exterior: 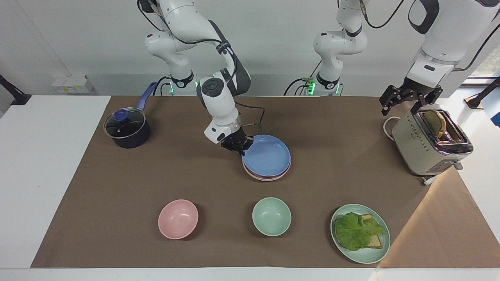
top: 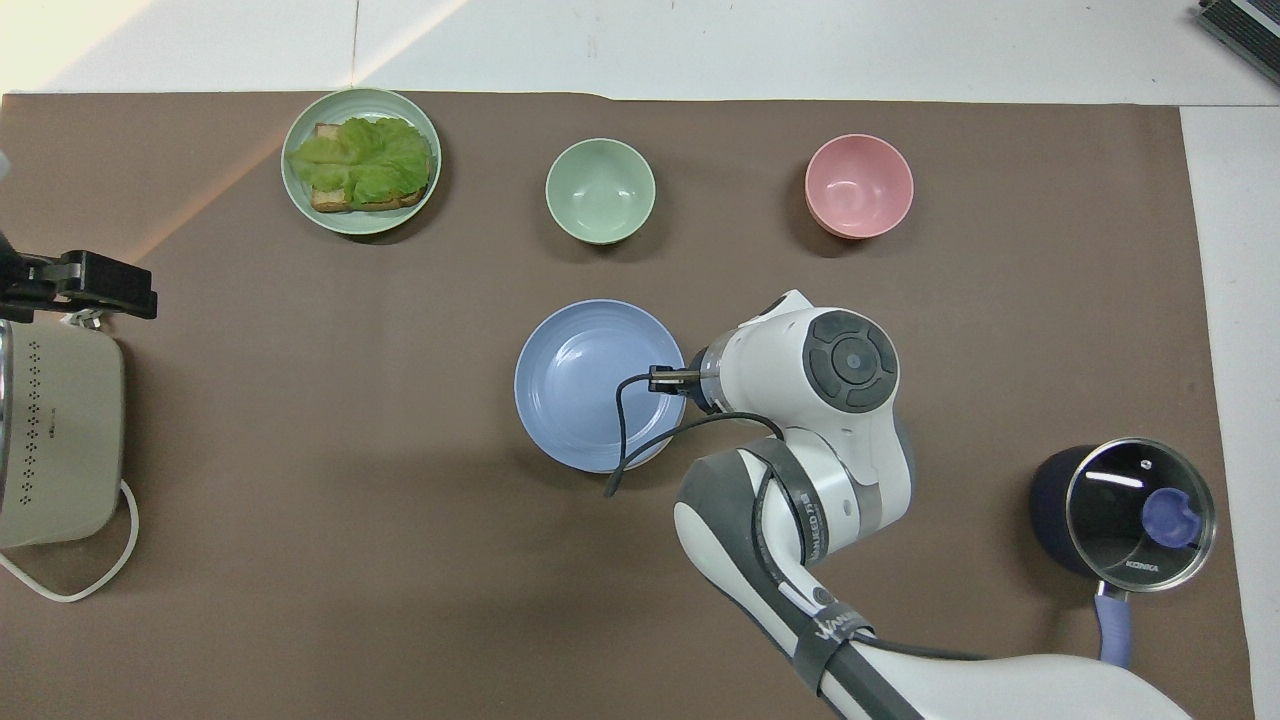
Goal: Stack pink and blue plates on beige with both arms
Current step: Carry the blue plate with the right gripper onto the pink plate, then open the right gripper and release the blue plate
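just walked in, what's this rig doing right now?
It is stacking plates. The right gripper is shut on the rim of the blue plate and has it on top of the pink plate, whose edge shows underneath at the middle of the table. No beige plate shows. The left gripper waits, open, over the toaster at its own end.

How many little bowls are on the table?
2. The pink bowl sits toward the right arm's end; the green bowl is beside it, farther from the robots than the blue plate. None seem hidden.
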{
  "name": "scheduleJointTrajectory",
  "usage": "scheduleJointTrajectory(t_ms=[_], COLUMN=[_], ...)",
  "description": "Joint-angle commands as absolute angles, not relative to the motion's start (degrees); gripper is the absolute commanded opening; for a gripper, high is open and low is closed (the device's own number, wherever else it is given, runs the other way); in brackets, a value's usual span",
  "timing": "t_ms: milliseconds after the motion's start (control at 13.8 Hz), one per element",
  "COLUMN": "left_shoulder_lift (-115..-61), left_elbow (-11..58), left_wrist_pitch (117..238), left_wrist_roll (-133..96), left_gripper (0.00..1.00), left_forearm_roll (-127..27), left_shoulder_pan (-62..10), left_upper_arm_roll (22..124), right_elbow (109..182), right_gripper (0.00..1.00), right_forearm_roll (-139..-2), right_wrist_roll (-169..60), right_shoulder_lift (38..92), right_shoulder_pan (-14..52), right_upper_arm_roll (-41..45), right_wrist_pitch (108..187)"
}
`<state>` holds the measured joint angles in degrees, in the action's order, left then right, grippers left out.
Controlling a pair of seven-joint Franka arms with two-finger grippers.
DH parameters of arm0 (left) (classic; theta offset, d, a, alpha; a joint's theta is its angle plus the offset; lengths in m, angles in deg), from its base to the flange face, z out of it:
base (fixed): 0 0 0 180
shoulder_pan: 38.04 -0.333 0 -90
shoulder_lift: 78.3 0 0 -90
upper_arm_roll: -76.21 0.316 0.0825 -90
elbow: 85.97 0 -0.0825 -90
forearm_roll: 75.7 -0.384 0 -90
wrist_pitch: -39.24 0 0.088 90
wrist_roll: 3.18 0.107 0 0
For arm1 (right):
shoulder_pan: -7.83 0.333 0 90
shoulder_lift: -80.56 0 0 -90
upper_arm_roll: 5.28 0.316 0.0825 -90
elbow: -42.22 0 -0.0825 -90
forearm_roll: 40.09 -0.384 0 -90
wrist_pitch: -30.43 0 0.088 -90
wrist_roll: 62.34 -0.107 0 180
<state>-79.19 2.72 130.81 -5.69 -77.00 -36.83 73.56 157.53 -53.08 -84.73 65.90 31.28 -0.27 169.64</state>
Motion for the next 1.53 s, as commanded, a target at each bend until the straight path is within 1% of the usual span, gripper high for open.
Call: scheduleJointTrajectory(t_ms=[0,726,799,872,944,1162,1235,1453], left_shoulder_lift=[-78.39,-78.39,-78.39,-78.39,-78.39,-78.39,-78.39,-78.39], left_elbow=[2.98,2.98,2.98,2.98,2.98,2.98,2.98,2.98], left_wrist_pitch=[130.12,130.12,130.12,130.12,130.12,130.12,130.12,130.12], left_wrist_roll=[-5.28,-5.28,-5.28,-5.28,-5.28,-5.28,-5.28,-5.28], left_gripper=[1.0,1.0,1.0,1.0,1.0,1.0,1.0,1.0], left_forearm_roll=[-77.28,-77.28,-77.28,-77.28,-77.28,-77.28,-77.28,-77.28], left_shoulder_pan=[-37.25,-37.25,-37.25,-37.25,-37.25,-37.25,-37.25,-37.25], left_upper_arm_roll=[73.4,73.4,73.4,73.4,73.4,73.4,73.4,73.4], right_elbow=[158.67,158.76,158.41,157.97,157.62,156.56,156.56,156.56], right_gripper=[0.0,0.0,0.03,0.35,0.79,0.91,1.0,1.0], right_forearm_roll=[-51.96,-52.48,-52.57,-52.57,-52.57,-52.84,-52.4,-51.87], right_wrist_roll=[-84.13,-84.05,-84.48,-84.48,-84.66,-85.36,-85.36,-84.93], right_shoulder_lift=[66.32,66.06,65.8,65.53,65.53,67.45,68.59,73.68], right_shoulder_pan=[30.68,31.03,31.04,30.95,30.95,30.07,29.55,24.29], right_upper_arm_roll=[0.17,0.17,0.17,0.17,0.17,-0.09,-0.35,-0.44], right_wrist_pitch=[173.07,173.25,173.25,173.25,173.08,169.84,168.95,164.84])
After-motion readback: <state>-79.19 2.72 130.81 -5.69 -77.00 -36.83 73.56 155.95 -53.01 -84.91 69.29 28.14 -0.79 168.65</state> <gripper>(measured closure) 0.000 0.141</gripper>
